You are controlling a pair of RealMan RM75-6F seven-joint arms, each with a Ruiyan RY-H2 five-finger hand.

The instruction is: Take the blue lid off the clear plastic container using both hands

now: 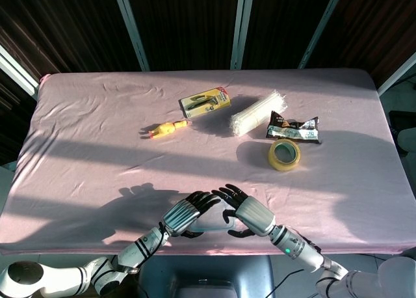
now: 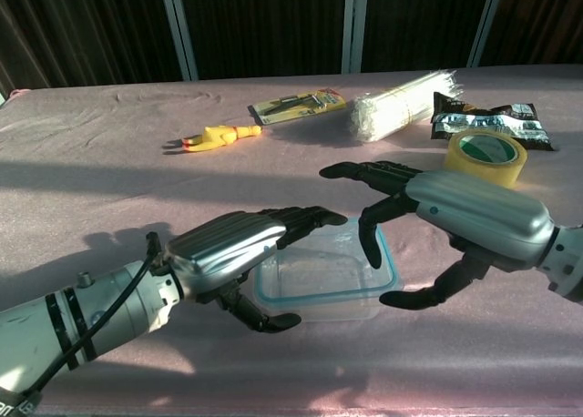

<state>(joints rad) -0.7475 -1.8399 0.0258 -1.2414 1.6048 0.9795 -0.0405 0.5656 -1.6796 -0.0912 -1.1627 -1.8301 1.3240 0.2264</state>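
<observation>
The clear plastic container (image 2: 319,276) with its blue-rimmed lid (image 2: 387,253) sits near the table's front edge, the lid's right side tipped up a little. In the head view the container (image 1: 211,221) shows largely between the hands. My left hand (image 2: 239,246) arches over the container's left end, with its thumb tucked against the near left corner, and grips it. My right hand (image 2: 469,215) straddles the right end. One finger hooks down onto the lid's rim and the thumb reaches in from the near side, pinching that edge. The right hand's fingertips are above and apart from the left's.
Further back on the pink cloth (image 1: 97,129) lie a yellow tape roll (image 1: 284,154), a dark snack packet (image 1: 294,129), a bundle of white sticks (image 1: 255,114), a yellow carded tool pack (image 1: 205,102) and a yellow rubber chicken (image 1: 166,127). The table's front edge (image 1: 195,249) runs just under the hands.
</observation>
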